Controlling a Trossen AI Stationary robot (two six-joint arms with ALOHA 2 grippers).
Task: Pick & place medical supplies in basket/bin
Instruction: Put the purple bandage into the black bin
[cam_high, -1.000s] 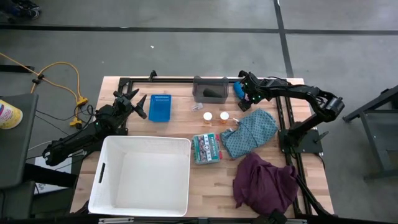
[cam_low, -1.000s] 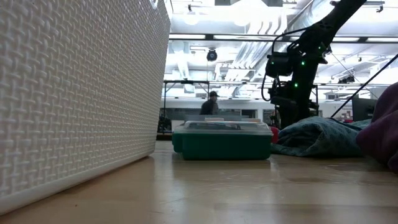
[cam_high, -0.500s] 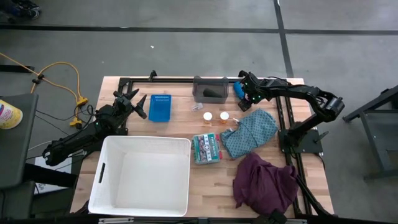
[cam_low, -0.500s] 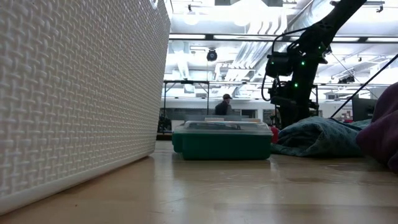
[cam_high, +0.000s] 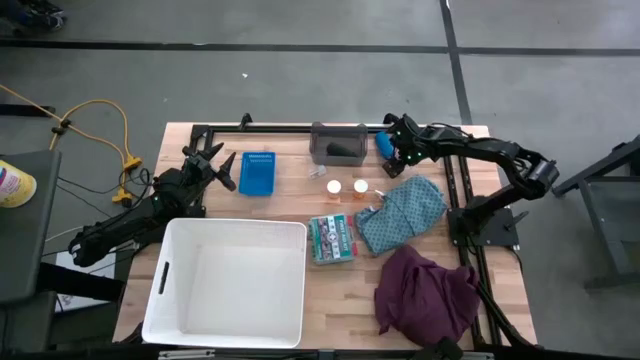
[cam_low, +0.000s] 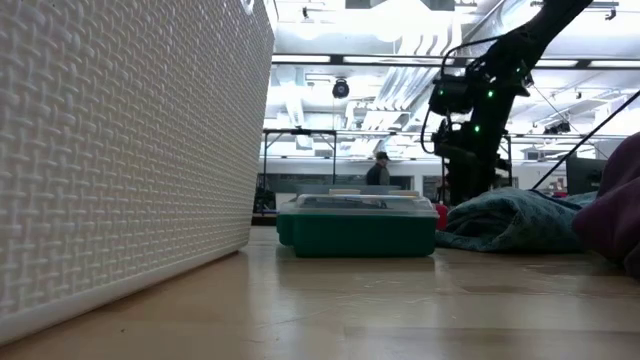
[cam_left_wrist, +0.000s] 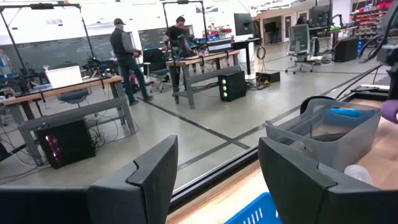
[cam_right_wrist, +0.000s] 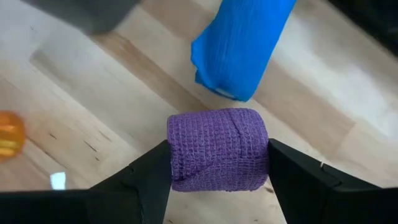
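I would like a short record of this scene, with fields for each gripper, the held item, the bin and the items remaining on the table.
right gripper: at the table's far right part, shut on the purple roll
left gripper: open, holding nothing, waiting near the blue basket
blue roll: lying on the wood just beyond the purple roll
white bin: near left part of the table, nothing visible inside
orange bottles: and, standing at mid-table
teal cloth: right of the bottles
maroon cloth: near right corner
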